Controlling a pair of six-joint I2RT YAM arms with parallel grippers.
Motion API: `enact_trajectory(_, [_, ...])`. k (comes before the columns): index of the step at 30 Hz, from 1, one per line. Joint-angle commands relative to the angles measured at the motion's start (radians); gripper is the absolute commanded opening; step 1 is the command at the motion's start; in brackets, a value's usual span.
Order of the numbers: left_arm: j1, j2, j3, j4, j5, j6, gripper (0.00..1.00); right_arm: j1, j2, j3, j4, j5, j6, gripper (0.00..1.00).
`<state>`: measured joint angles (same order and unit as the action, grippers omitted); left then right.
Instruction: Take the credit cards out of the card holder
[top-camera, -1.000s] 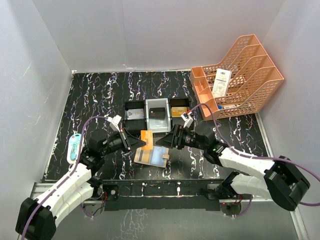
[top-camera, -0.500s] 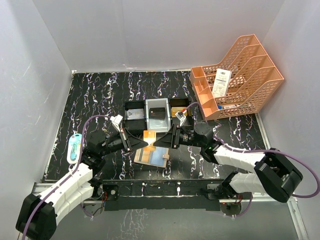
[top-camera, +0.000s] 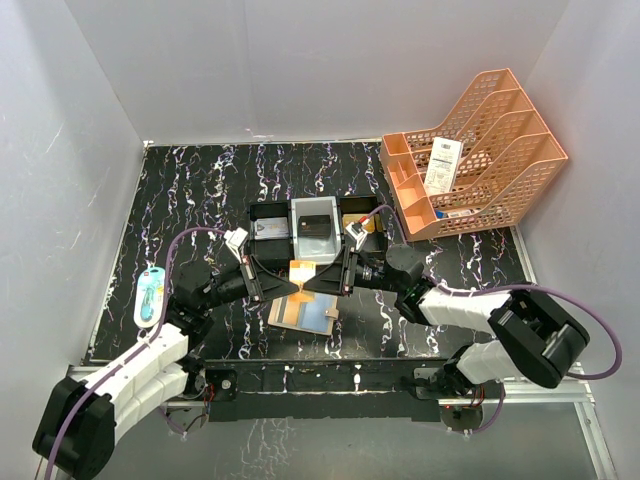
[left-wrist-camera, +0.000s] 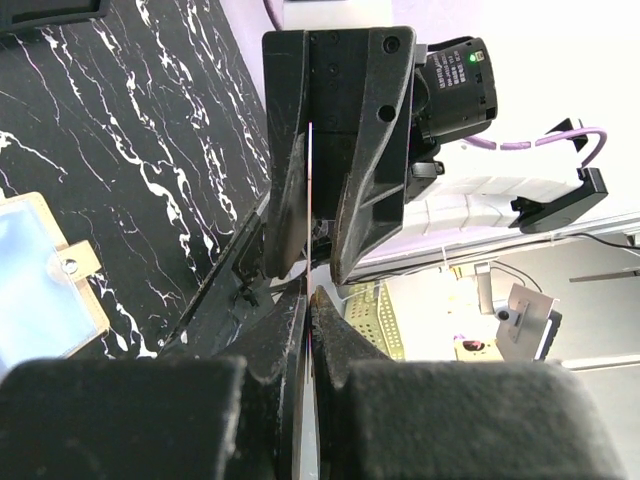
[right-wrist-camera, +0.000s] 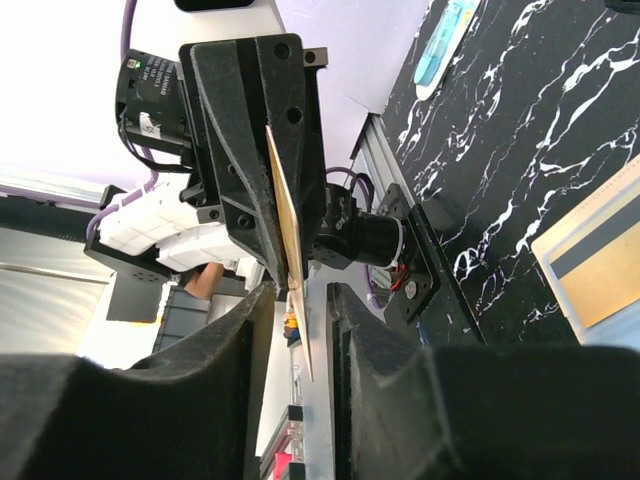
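Observation:
A gold credit card (top-camera: 300, 271) hangs on edge above the table between my two grippers. My left gripper (top-camera: 286, 281) is shut on its left end; in the left wrist view the card (left-wrist-camera: 311, 200) runs as a thin line out of my pinched fingertips (left-wrist-camera: 308, 295). My right gripper (top-camera: 316, 281) is closing around the other end. In the right wrist view the card (right-wrist-camera: 285, 210) sits between the fingers (right-wrist-camera: 303, 290), with a gap showing on one side. The tan card holder (top-camera: 305, 312) lies open on the table below, pale blue slots up.
Behind the hand-over stands a three-compartment tray (top-camera: 291, 208) holding a grey-blue card (top-camera: 268, 229), a black card (top-camera: 316, 224) and a gold one (top-camera: 360, 222). An orange file rack (top-camera: 480, 150) with a white receipt (top-camera: 442, 165) fills the back right. A blue-white object (top-camera: 150, 297) lies far left.
My right gripper has moved left onto the card's free end and its jaws have narrowed around it. The left gripper kept hold of the card and shifted slightly toward the centre.

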<state>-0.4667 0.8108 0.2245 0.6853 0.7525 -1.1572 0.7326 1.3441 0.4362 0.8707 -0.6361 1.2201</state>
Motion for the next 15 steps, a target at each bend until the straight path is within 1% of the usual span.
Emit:
enact_trajectory(1, [0.004,0.020,-0.016,0.087,0.040,-0.017,0.00,0.000,0.027,0.041,0.158,-0.017,0.058,0.23])
enact_trajectory(5, [0.004,0.015,-0.024,0.089,0.037,-0.020,0.00,0.000,0.063,0.043,0.230,-0.027,0.097,0.19])
enact_trajectory(12, [0.004,0.013,-0.022,0.085,0.035,-0.018,0.00,0.001,0.090,0.053,0.248,-0.033,0.110,0.10])
enact_trajectory(15, [0.003,0.016,-0.023,0.093,0.042,-0.018,0.00,0.000,0.103,0.055,0.279,-0.040,0.135,0.07])
